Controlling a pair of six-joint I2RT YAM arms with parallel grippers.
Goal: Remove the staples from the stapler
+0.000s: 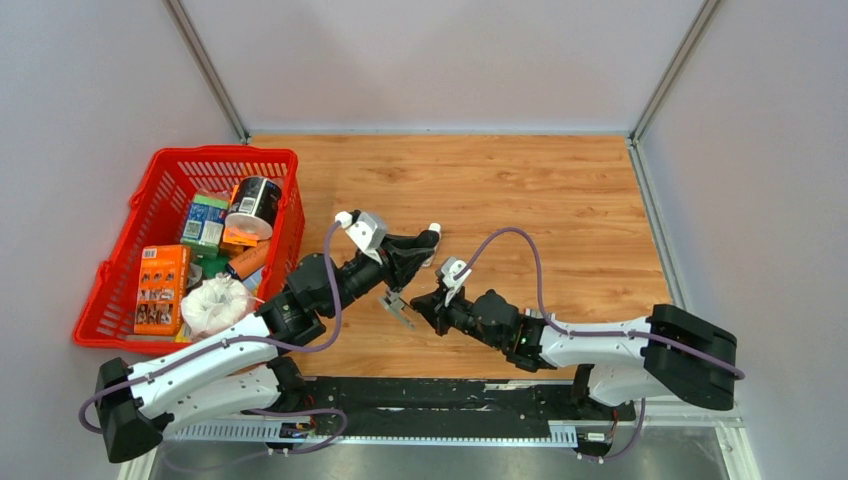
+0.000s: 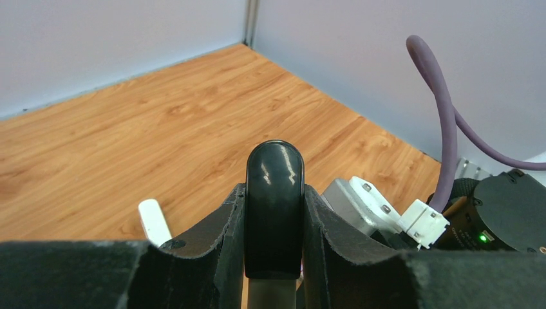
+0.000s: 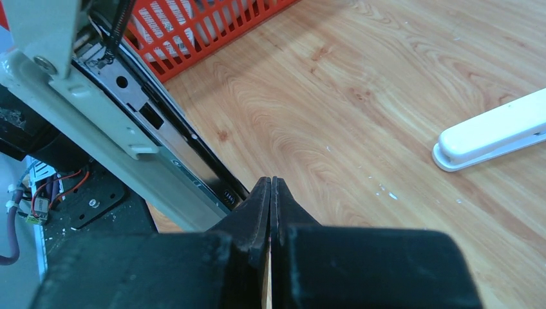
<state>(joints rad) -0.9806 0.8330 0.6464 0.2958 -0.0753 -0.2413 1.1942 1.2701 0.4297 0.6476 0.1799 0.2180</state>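
My left gripper [image 1: 408, 256] is shut on the stapler [image 1: 399, 306], held above the table. In the left wrist view the stapler's glossy black rounded end [image 2: 275, 206] is clamped between the pads [image 2: 219, 238]. A white object lies on the table to the left. In the right wrist view the stapler's grey-metal inner bar [image 3: 138, 138] hangs open, slanting down, with a spring at the top. The white object [image 3: 499, 131] shows far right. My right gripper [image 3: 271, 185] is shut and empty, its tips right beside the bar's lower end. The staples are hidden.
A red basket [image 1: 226, 152] at the left holds an orange box [image 1: 160, 288], a can [image 1: 254, 206] and a white bag [image 1: 214, 306]. Its red wall [image 3: 193, 29] shows behind the stapler. Small pale flecks [image 3: 385, 192] lie on the wooden table [image 1: 540, 200]. Grey walls enclose the table.
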